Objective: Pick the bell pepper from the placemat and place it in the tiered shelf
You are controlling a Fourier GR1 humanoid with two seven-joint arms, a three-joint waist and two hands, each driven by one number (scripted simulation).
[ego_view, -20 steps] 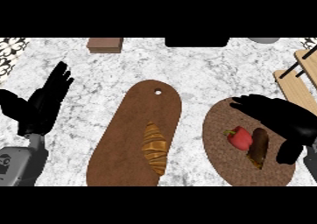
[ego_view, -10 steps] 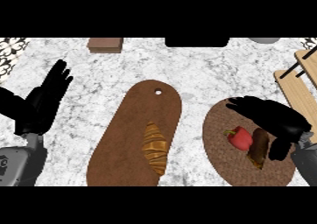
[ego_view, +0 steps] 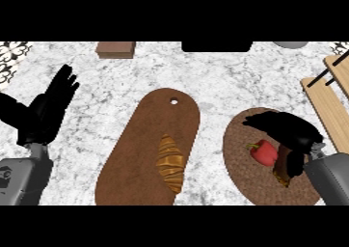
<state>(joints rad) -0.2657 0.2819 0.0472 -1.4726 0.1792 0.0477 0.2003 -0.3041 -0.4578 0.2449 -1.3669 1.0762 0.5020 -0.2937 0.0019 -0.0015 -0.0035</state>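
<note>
The bell pepper [ego_view: 262,153] is red and lies on the round brown placemat [ego_view: 241,164], at the right of the counter [ego_view: 227,82]. We see nearly all of it, and the right hand [ego_view: 288,132] is close beside it. The fingers of that hand bend down beside the pepper, but we cannot tell if they hold it or even touch it. Something brown sits under the hand, and we cannot make out what it is.

The left hand [ego_view: 44,108] rests open at the left edge, fingers up, holding nothing.

In the middle lies a long wooden board [ego_view: 152,144] with a croissant [ego_view: 170,164] on it. The board's bottom end is cut off.

The shelf [ego_view: 337,103] shows only as wooden slats at the right edge, near the placemat. At the top edge we see a small brown block [ego_view: 115,49], a dark thing and a grey thing, all cut off.
</note>
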